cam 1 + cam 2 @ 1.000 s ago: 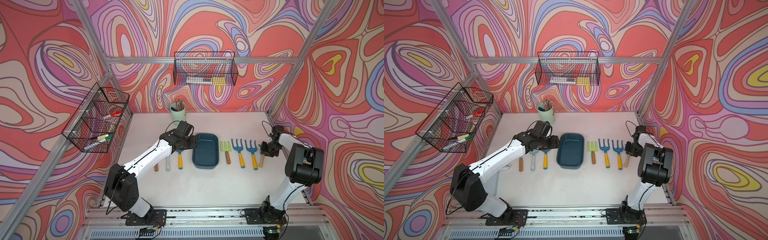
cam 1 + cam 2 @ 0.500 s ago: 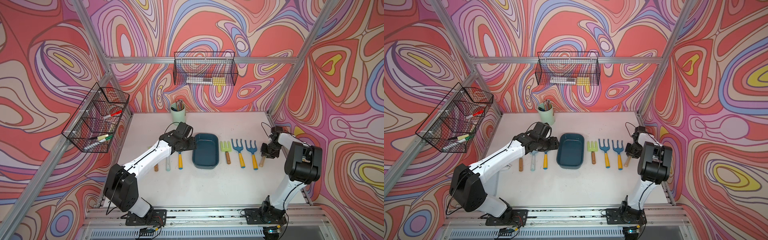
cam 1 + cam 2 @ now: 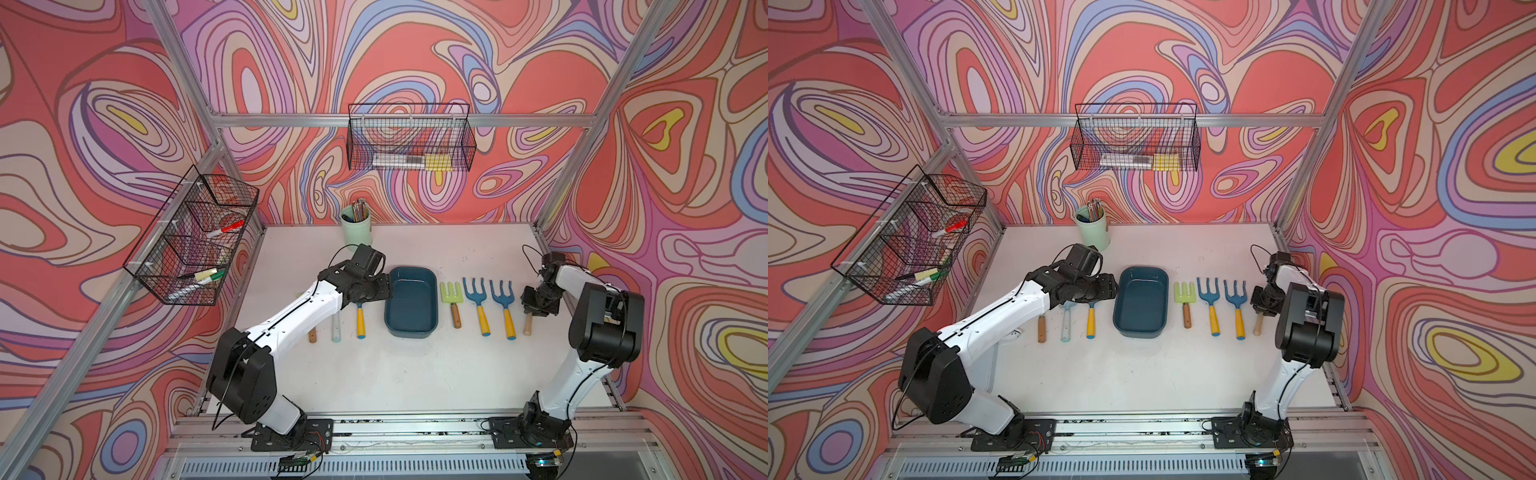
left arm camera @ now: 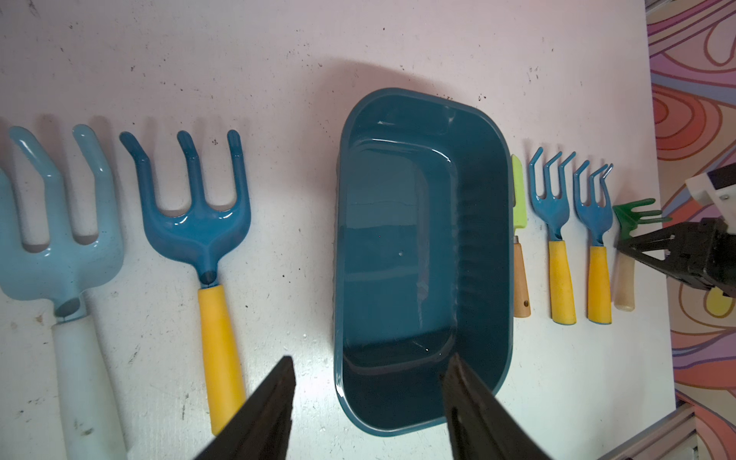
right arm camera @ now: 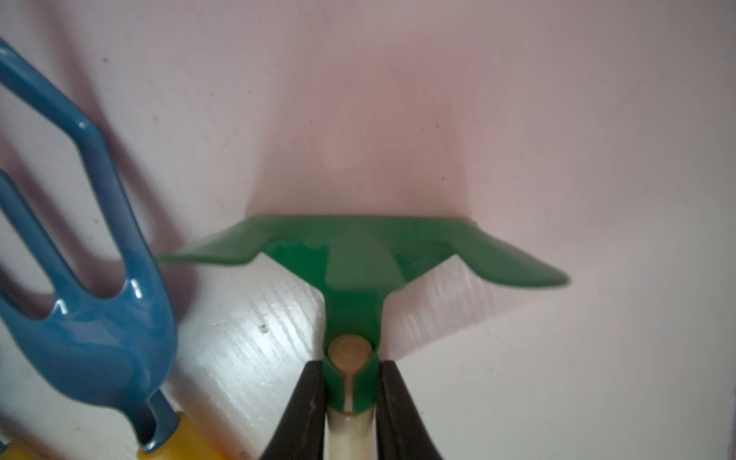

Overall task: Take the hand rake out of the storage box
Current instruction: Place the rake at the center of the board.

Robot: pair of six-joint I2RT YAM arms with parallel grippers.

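White counter (image 3: 415, 374) with the dark teal plastic storage box (image 3: 410, 303) standing empty, the left gripper (image 4: 370, 360) spread above its edge. The green-headed, pale-wood-handled hand rake (image 5: 358, 259) is outside, well apart, its neck pinched by the right gripper (image 5: 350, 370). Seemingly only release remains.

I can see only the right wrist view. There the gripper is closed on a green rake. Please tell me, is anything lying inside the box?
Observer: No. The left wrist view shows the box empty.
Operator: Thank you. Is the other arm close to the green rake?
Observer: No. The left gripper hangs open beside the box, on the side away from the rake.
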